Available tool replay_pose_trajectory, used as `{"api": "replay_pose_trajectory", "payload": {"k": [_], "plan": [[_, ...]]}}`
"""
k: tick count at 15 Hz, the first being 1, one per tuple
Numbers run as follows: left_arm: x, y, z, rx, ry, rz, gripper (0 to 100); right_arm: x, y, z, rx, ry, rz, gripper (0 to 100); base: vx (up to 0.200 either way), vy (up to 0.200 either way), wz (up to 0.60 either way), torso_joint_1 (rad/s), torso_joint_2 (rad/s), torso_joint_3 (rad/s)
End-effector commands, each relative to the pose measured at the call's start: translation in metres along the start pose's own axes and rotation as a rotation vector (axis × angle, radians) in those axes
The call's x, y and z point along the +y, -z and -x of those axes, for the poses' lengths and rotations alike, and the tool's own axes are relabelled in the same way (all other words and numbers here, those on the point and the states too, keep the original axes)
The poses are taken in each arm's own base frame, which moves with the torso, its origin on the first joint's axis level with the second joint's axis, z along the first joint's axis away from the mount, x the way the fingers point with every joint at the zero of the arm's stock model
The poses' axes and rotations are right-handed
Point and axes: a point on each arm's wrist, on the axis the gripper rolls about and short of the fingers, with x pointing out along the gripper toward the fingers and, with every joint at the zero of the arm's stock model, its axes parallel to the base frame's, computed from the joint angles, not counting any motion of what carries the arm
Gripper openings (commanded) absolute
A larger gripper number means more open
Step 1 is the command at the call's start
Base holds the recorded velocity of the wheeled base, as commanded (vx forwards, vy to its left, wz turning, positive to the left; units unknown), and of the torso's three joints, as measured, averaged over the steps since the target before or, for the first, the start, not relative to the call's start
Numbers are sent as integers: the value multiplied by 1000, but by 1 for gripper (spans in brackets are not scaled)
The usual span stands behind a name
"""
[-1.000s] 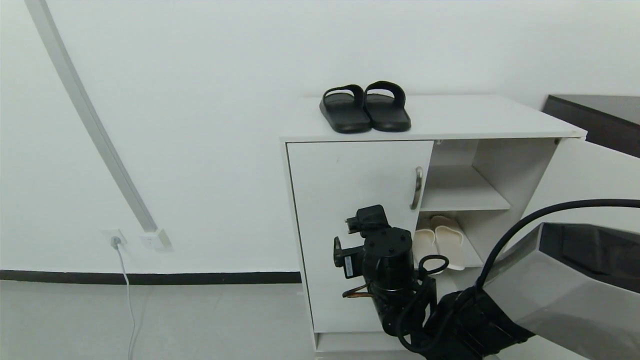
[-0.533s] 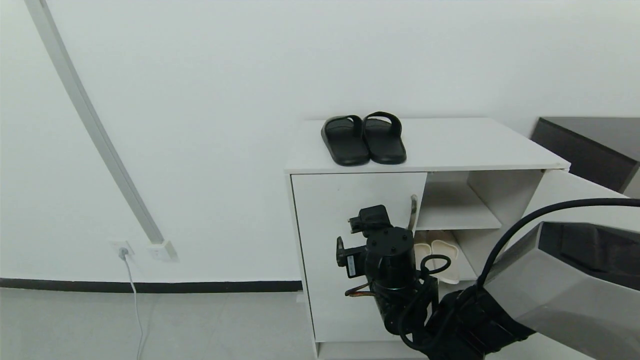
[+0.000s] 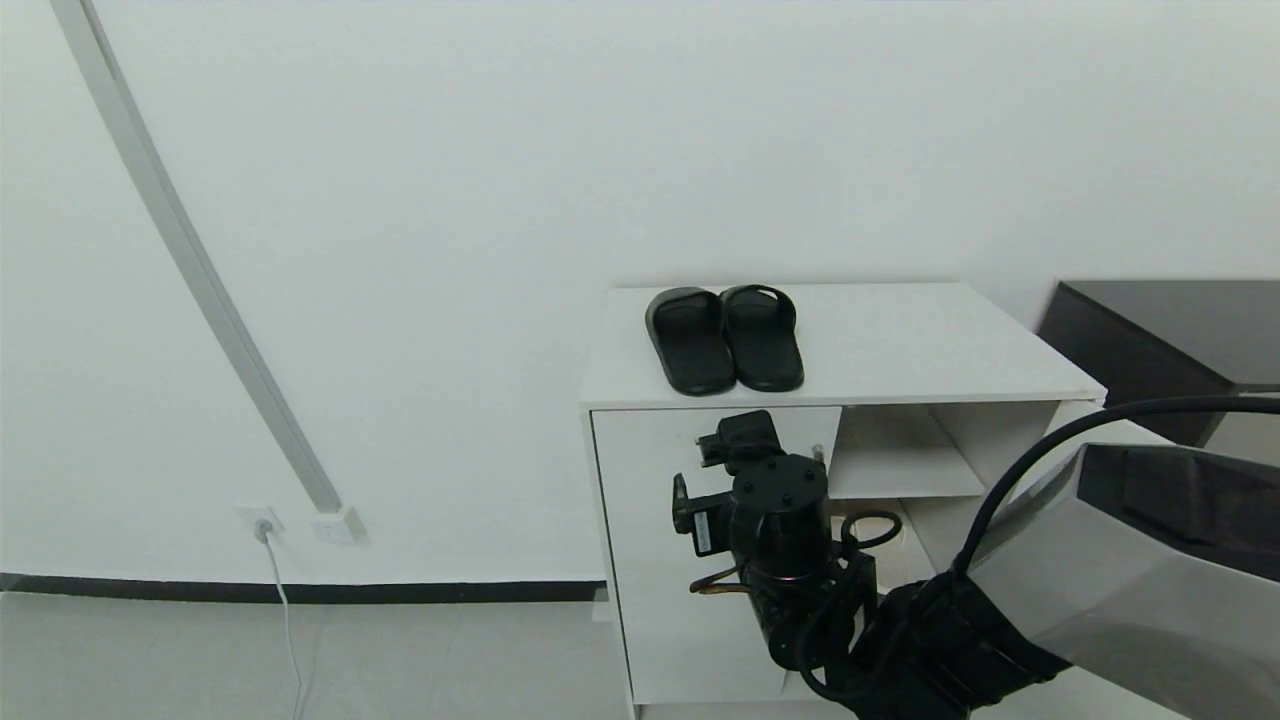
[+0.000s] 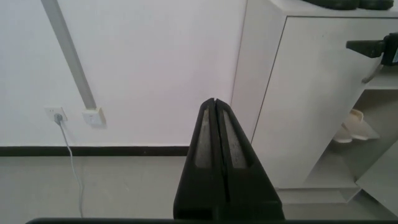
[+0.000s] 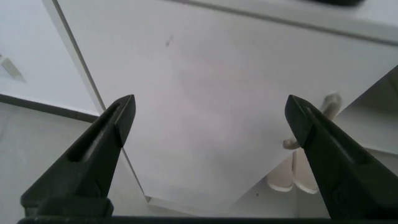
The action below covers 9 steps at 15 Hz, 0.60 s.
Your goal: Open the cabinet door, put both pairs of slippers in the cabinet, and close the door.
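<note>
White slippers (image 4: 354,126) lie on the cabinet's (image 3: 900,345) lower shelf, and black slippers (image 3: 724,338) sit on top. My right tool (image 5: 210,107) gapes wide and my left tool (image 4: 214,109) is pinched together. Next, I judge, I lift the right tool to the black pair.

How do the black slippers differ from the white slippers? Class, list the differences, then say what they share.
Colour: the black slippers are dark; the white slippers are pale.
Place: the black slippers sit on top of the cabinet; the white slippers are inside it, below the shelf on its open side.
Task state: the black slippers are not yet stowed; the white slippers are.
Shared: each pair lies side by side.
</note>
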Motion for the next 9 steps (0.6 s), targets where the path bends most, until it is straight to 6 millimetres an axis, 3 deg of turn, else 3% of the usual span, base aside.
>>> {"api": "replay_pose_trajectory", "payload": {"k": [1, 9], "plan": [[0, 0, 0, 1, -1, 1, 0, 0, 0, 0, 0, 0, 0, 100, 0, 0, 0, 242, -564, -325], [0, 0, 0, 1, -1, -1, 0, 0, -2, 0, -28, 5, 1, 100, 0, 0, 0, 240, -534, -298]]}}
